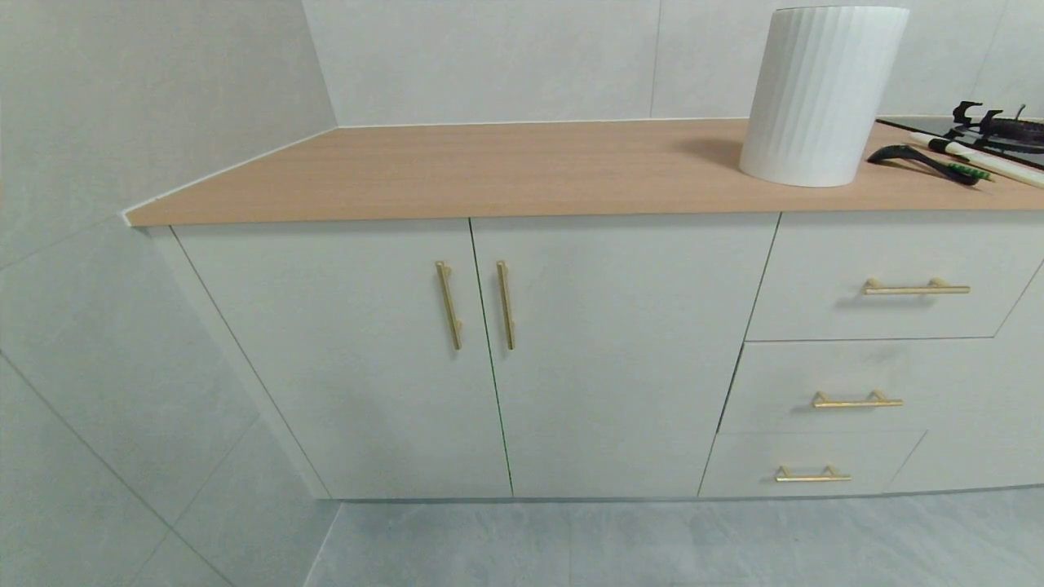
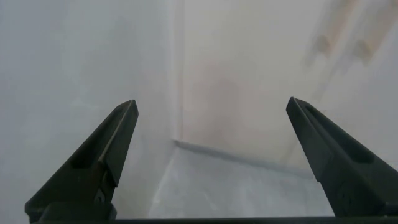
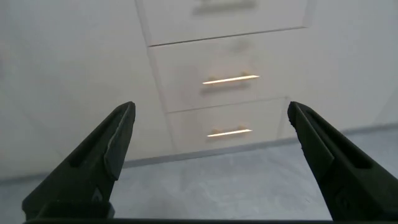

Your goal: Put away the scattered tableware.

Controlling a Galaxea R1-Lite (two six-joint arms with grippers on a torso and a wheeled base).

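A tall white ribbed container (image 1: 822, 94) stands on the wooden countertop (image 1: 489, 167) at the right. Beside it, toward the right edge, lie a black utensil (image 1: 922, 160) and a long pale-handled utensil (image 1: 983, 160). My left gripper (image 2: 211, 109) is open, low down, facing the corner where the cabinet side meets the wall and the floor. My right gripper (image 3: 211, 112) is open too, held low in front of the lower drawers (image 3: 230, 78). Nothing lies between either pair of fingers.
A black stove top (image 1: 987, 130) sits at the far right of the counter. Below are two cabinet doors with gold handles (image 1: 449, 306) and three drawers with gold handles (image 1: 915, 287). Tiled wall closes the left side; grey floor (image 1: 652, 546) lies in front.
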